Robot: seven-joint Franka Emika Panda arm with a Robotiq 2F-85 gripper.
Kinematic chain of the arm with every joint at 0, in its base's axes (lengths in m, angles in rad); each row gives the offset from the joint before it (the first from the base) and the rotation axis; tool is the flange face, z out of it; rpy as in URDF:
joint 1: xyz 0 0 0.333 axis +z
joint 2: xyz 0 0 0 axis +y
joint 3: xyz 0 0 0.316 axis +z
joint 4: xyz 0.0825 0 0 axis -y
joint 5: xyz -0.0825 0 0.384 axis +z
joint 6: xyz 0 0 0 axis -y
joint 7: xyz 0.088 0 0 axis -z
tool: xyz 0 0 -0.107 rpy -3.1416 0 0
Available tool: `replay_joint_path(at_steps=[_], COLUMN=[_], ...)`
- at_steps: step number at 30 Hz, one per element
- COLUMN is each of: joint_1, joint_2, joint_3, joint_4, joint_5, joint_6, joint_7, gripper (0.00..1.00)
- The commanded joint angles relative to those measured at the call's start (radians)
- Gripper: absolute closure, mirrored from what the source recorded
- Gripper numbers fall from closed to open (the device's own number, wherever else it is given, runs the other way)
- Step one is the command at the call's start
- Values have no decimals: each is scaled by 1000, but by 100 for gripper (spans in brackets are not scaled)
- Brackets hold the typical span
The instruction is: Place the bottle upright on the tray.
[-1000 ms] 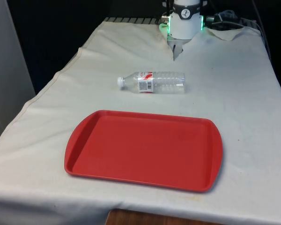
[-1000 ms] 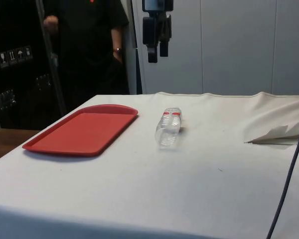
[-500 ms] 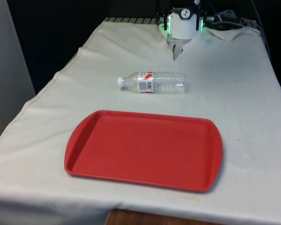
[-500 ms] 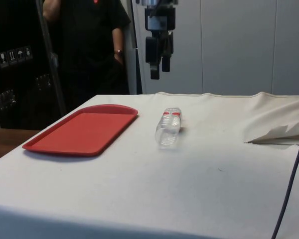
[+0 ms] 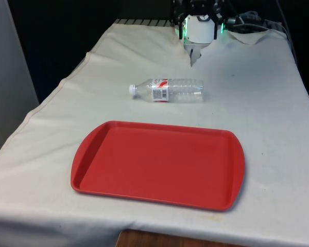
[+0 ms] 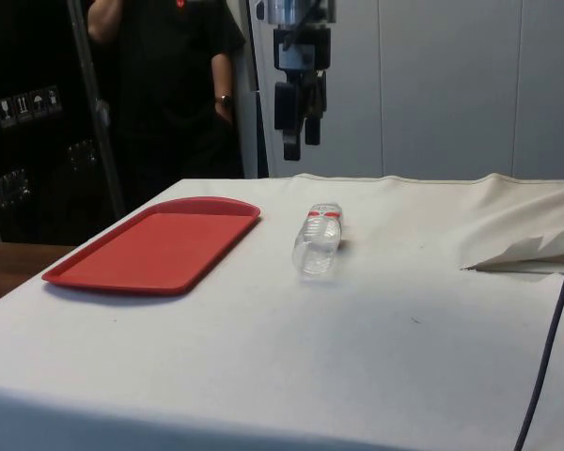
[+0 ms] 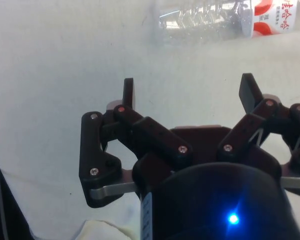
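Bottle lying flat, pincer above it, no contact

Water bottle (image 5: 168,90) on its side on worktop (image 5: 257,103), behind red tray (image 5: 159,163), well apart from it; cap twd front view's left. Pincer (image 6: 298,139) spread wide, empty, hanging above bottle. Person (image 6: 169,85) stands beyond tray in side view. Approach step: drop straight down, straddle the body near label, squeeze gently; clear plastic prob light and rolls, so centre it btw fingers (image 7: 128,91).

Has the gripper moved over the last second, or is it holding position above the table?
Yes. In the side view the gripper has come down toward the bottle lying on the white cloth, though it remains well above it. The bottle itself has not shifted.
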Motion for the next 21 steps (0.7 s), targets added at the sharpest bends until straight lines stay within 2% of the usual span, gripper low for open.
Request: replay_joint_path(at_steps=[1, 5, 12, 15, 21], joint_1=[0, -1, -8, -8, -15], joint_2=[4, 10, 37, 41, 51], joint_3=[0, -1, -13, -14, -25], joint_4=[-1, 0, -6, -2, -1], joint_5=[-1, 1, 6, 4, 5], joint_6=[6, 2, 35, 24, 34], joint_7=[2, 0, 4, 4, 23], gripper=[0, 0, 0, 0, 0])
